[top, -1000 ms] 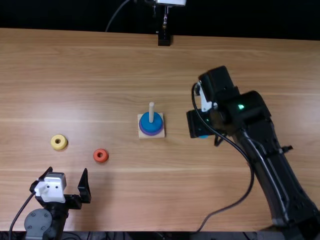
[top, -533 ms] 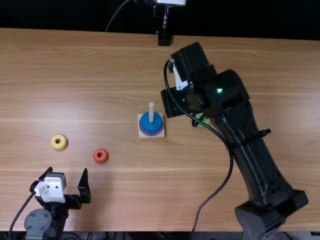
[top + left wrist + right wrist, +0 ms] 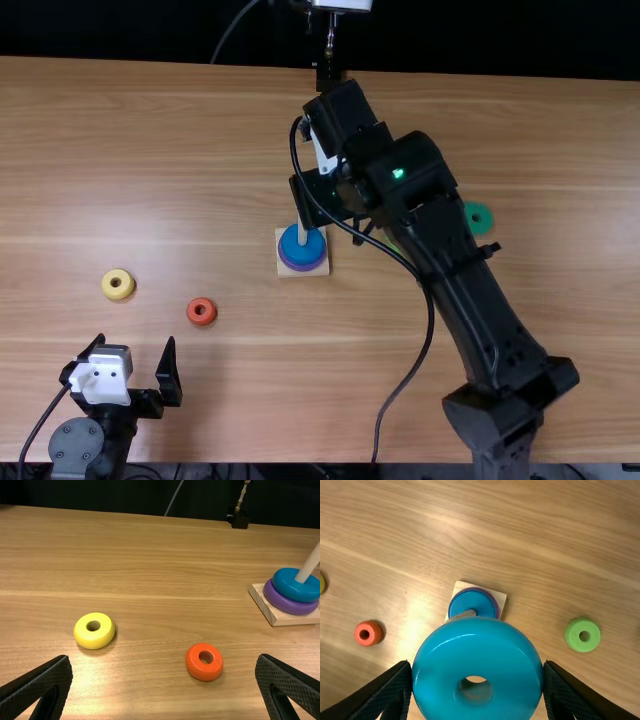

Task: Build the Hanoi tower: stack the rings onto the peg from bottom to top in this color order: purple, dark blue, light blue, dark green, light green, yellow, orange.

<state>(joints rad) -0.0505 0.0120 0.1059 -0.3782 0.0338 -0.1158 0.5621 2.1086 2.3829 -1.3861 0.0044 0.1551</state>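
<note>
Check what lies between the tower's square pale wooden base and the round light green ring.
Only bare light brown wooden table, from base to ring; the right wrist view shows it.

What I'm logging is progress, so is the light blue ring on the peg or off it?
Off: the light blue ring is gripped in the right tool, and the peg does not come through its hole.

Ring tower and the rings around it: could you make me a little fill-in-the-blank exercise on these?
The lowest ring on the peg is ____.
The right end effector holds a ____ blue ring.
The loose ring nearest the yellow ring is ____.

Missing words: purple; light; orange.
</note>
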